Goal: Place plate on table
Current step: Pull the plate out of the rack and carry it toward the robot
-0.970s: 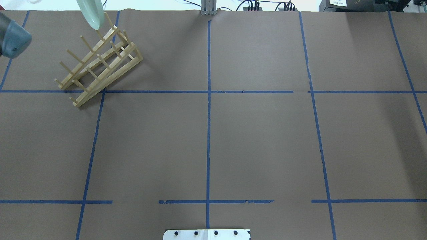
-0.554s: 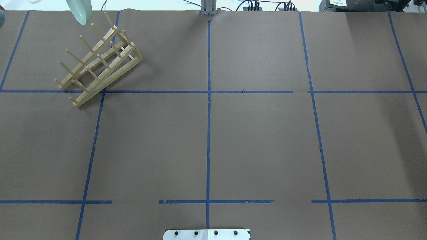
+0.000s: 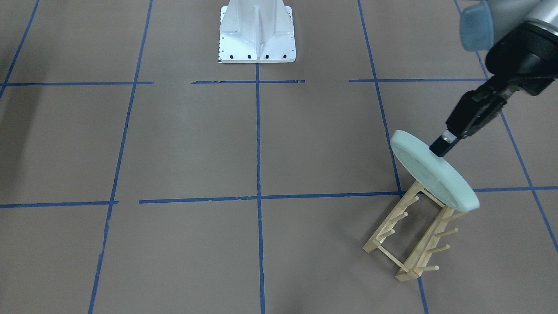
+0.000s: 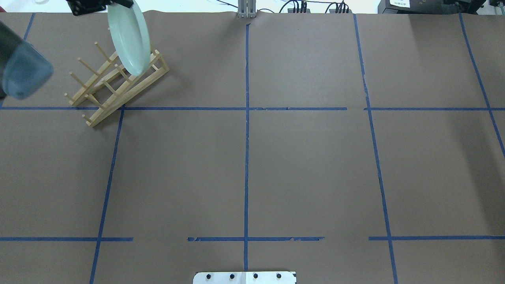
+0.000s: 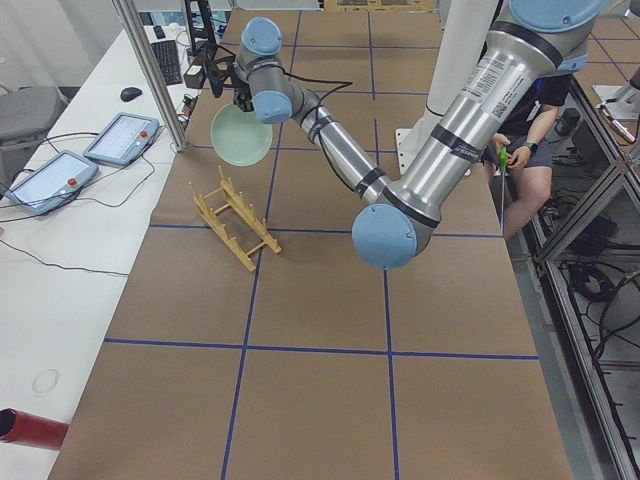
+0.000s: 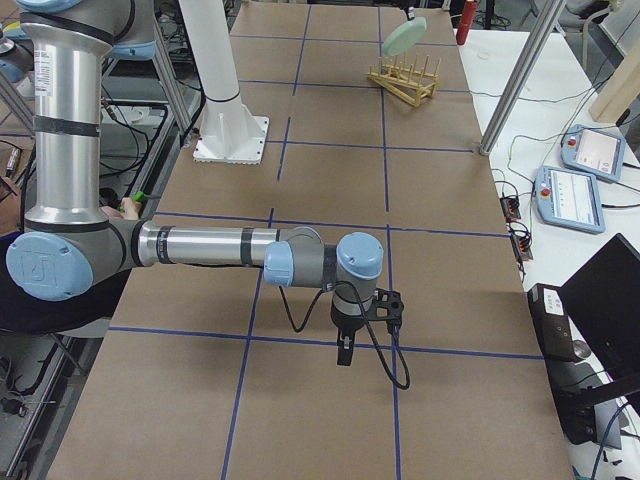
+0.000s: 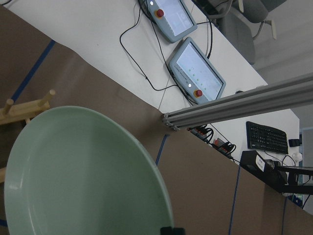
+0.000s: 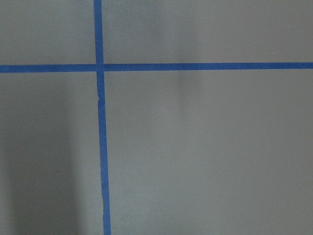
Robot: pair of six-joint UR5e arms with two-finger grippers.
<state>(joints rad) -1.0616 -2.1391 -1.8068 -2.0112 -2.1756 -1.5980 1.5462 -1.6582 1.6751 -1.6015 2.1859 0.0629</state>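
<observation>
A robotics lab: tape-gridded table (image 4: 307, 165) (teach pendants (image 5: 122, 137) alongside).

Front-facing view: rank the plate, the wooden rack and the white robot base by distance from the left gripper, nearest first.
1. plate: held at its rim by the left gripper.
2. wooden rack: just beneath the plate, lower in the view.
3. white robot base: far across, at the view's top.

Both arms are polished silver tubes with black bands, joined by fat round joints under pale blue caps. The left arm (image 5: 455, 135) has dark lettering along its upper tube; the right arm (image 6: 200, 245) shows a logo on one cap and a black cable (image 6: 380, 352) looping beside the black right gripper (image 6: 344, 358). The white ribbed base (image 3: 257, 30) has a row of dark screws.
</observation>
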